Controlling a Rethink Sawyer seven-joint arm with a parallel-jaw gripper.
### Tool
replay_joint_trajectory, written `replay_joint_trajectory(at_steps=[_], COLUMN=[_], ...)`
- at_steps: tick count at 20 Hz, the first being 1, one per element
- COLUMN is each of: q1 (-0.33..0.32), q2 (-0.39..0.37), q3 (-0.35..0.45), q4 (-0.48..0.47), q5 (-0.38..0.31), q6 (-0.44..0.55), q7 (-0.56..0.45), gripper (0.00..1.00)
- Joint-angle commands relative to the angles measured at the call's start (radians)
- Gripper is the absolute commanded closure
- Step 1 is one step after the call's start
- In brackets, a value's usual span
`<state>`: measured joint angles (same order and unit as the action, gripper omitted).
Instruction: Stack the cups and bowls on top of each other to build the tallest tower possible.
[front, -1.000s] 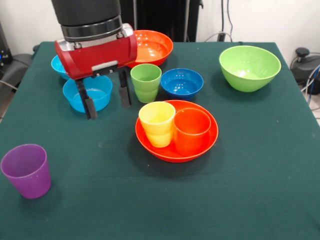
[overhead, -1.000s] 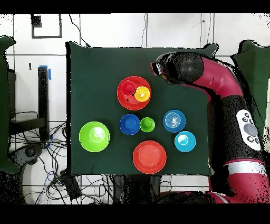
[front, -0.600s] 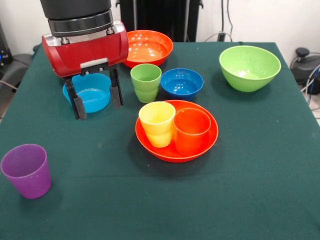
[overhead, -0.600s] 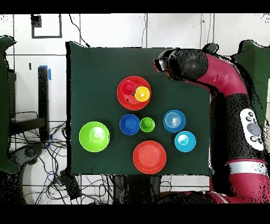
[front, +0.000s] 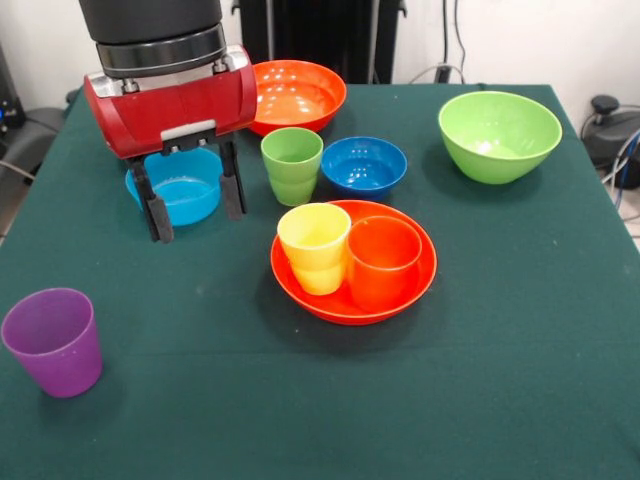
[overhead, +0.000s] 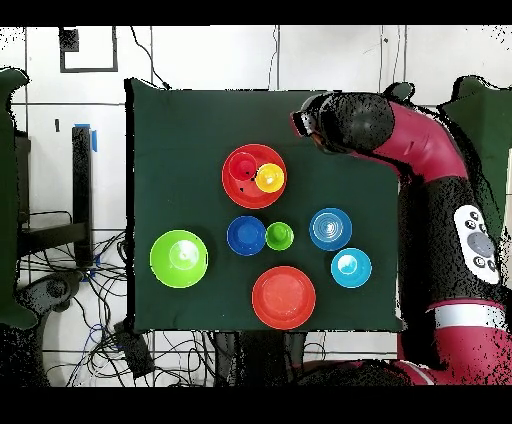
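Front view – pincer (front: 192, 213): wide apart, empty, fingers pointing down, hanging above the table (front: 500, 380) in front of a light blue bowl (front: 178, 185) near the far left corner.
Front view – purple cup (front: 54, 341): upright, mouth up, long axis vertical, alone near the near left corner; lies from the pincer toward the left edge, not far apart.
Front view – orange bowl (front: 400, 290): mid-table, holding yellow cup (front: 314, 247) and orange cup (front: 382, 262) side by side, both upright.
Front view – green cup (front: 291, 165): upright, well behind the pincer toward the far edge, beside the dark blue bowl (front: 364, 165).
Front view – others: second orange bowl (front: 300, 95) at the far edge, lime green bowl (front: 498, 134) near the far right corner.
Overhead view – pincer (overhead: 300, 124): fingers hidden under the arm's head, spread not readable here.
Overhead view – purple cup: not visible, probably covered by the arm.
Overhead view – bowls: second light blue bowl (overhead: 351, 267) beside the first, close to the edge on the robot's side.
Judgement – coming move: likely a travel toward the purple cup, then a straight-down approach across its rim, given the vertical axis.
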<state>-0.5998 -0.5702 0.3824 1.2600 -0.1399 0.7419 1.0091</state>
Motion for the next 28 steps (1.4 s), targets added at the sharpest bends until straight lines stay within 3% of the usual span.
replay_joint_trajectory(at_steps=[1, 8, 20, 28], q1=[0.025, 0.039, 0.029, 0.03], q2=[0.04, 0.037, 0.135, 0.144], q3=[-0.011, -0.017, 0.005, -0.02], q4=[0.011, -0.029, -0.195, -0.227], q5=[-0.092, -0.11, -0.104, -0.129], q6=[0.04, 0.053, 0.175, 0.187], q7=[-0.006, -0.023, -0.103, -0.112], gripper=[0.0, 0.0, 0.0, 0.0])
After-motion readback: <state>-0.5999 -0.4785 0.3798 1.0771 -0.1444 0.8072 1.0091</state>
